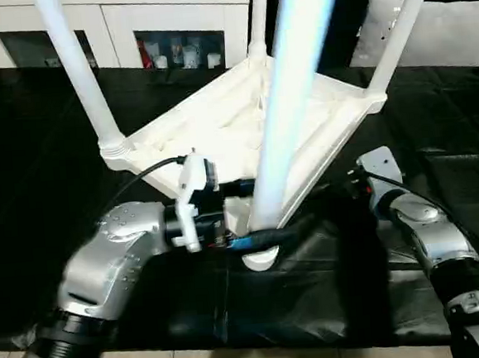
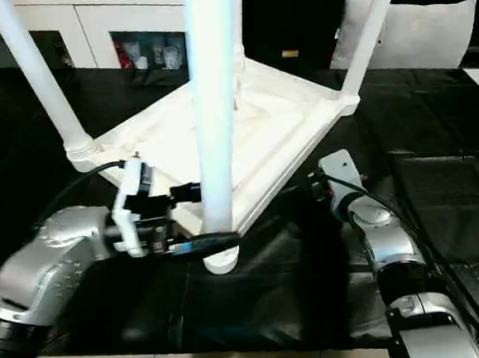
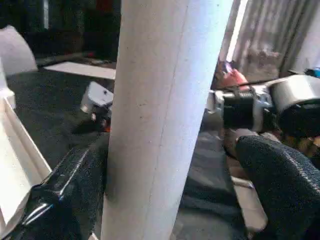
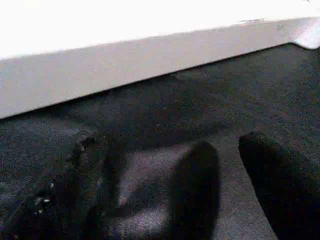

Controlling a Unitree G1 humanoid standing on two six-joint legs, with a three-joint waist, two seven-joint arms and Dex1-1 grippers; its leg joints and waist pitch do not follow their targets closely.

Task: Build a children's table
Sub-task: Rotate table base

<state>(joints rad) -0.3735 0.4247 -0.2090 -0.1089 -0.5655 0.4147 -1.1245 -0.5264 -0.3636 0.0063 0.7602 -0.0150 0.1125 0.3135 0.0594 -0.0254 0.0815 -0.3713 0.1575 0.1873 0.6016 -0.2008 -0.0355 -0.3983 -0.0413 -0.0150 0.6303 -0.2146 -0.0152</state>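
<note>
Left gripper stood wide open around the near leg of the upturned table on the black cover. Right gripper was open and empty beside its edge.

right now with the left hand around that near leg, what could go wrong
The near leg stands between the left hand's open fingers, not clamped; a sideways nudge could tilt it in its corner socket or pop it out. That corner sits well in from the edge of the black-covered surface, but a shove might still slide the upturned table. The right hand is low beside the table's rim and could catch it.
</note>
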